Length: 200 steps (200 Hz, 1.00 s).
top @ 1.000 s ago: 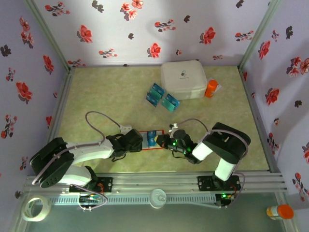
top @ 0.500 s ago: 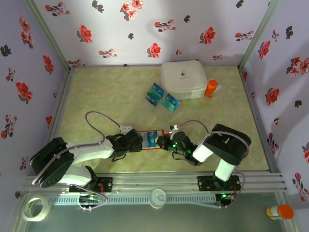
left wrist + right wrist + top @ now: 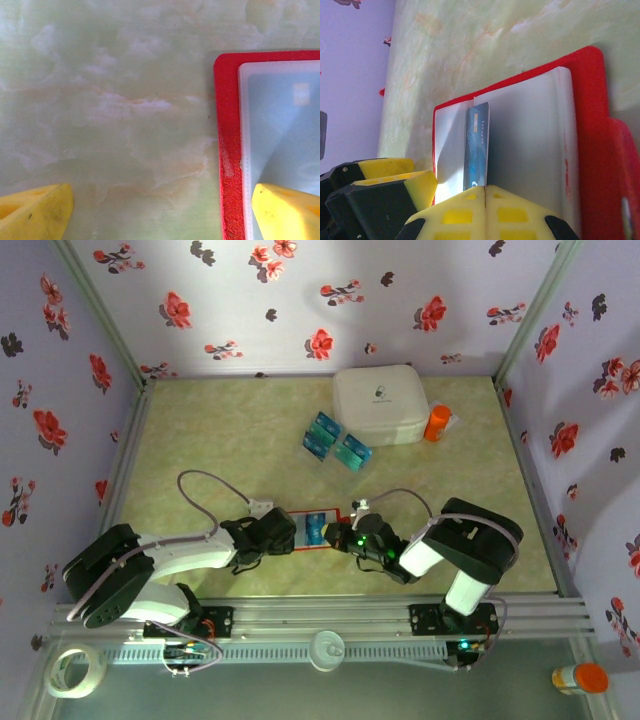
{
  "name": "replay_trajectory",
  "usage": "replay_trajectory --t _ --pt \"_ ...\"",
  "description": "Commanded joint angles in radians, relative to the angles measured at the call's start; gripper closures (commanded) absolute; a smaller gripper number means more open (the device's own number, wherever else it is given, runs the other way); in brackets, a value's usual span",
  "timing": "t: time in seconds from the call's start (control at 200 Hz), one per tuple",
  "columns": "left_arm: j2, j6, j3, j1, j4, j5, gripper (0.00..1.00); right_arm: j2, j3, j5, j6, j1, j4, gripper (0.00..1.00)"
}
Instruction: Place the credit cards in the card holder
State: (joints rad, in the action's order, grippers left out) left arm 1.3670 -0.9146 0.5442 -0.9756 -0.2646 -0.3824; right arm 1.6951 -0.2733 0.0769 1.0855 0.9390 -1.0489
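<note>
Card (image 3: 476,150) standing in holder (image 3: 585,100)
Right end effector (image 3: 485,192) is clamping it; left end effector (image 3: 161,212), spread wide, is straddling the holder's edge.

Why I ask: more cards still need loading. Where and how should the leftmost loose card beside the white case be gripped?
Probably best to come down from above and pinch the leftmost card across its short width at its free left edge. It lies flat and thin on the table, beside another card, with the white case close on its right.
</note>
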Motion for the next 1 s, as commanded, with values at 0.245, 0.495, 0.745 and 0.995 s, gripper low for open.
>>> replay_trajectory --t 0.245,0.495,0.745,0.995 --pt "0.043 -0.025 -0.025 -0.009 0.015 0.053 0.07 -0.001 0.0 -0.02 0.02 0.018 0.117 1.0" --pt "0.048 -0.023 -0.024 -0.009 0.015 0.053 0.07 -0.005 -0.02 -0.011 0.035 0.019 0.179 1.0" --pt "0.05 -0.023 -0.024 -0.009 0.018 0.054 0.07 -0.005 -0.029 -0.008 0.043 0.019 0.206 1.0" --pt "0.055 -0.023 -0.026 -0.009 0.023 0.055 0.07 0.005 -0.049 0.012 0.043 0.019 0.238 1.0"
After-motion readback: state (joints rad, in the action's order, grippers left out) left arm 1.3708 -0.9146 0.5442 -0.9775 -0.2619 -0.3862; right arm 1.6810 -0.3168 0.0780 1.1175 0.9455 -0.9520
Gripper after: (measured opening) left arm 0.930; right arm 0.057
